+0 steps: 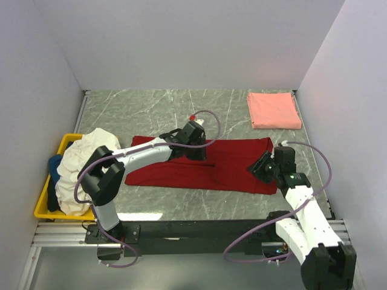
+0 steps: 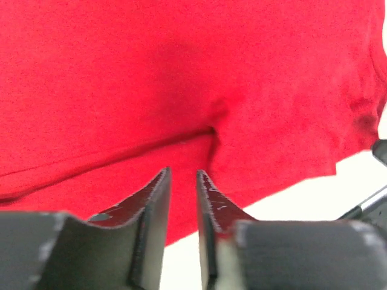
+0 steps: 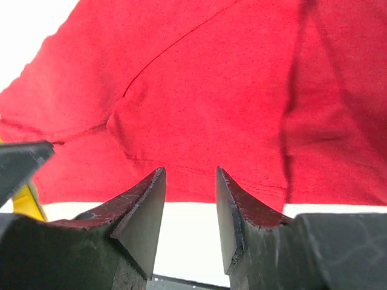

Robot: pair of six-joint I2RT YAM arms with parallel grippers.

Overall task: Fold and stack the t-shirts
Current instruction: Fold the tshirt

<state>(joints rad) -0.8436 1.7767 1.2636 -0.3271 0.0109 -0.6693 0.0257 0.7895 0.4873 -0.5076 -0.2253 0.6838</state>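
Observation:
The dark red t-shirt (image 1: 236, 163) lies flat across the middle of the table as a long folded band. My left gripper (image 1: 192, 144) hovers over its far edge near the middle. In the left wrist view its jaws (image 2: 183, 176) stand apart, with only the red cloth (image 2: 181, 72) beyond them. My right gripper (image 1: 261, 167) is at the shirt's right end. Its jaws (image 3: 190, 173) stand apart over the cloth's edge (image 3: 211, 90) and hold nothing. A salmon-pink t-shirt (image 1: 273, 110) lies folded at the back right.
A yellow bin (image 1: 45, 212) stands at the left edge with a cream-white t-shirt (image 1: 84, 169) heaped in it and a blue one (image 1: 54, 166) under that. The marble table (image 1: 151, 109) is walled on three sides.

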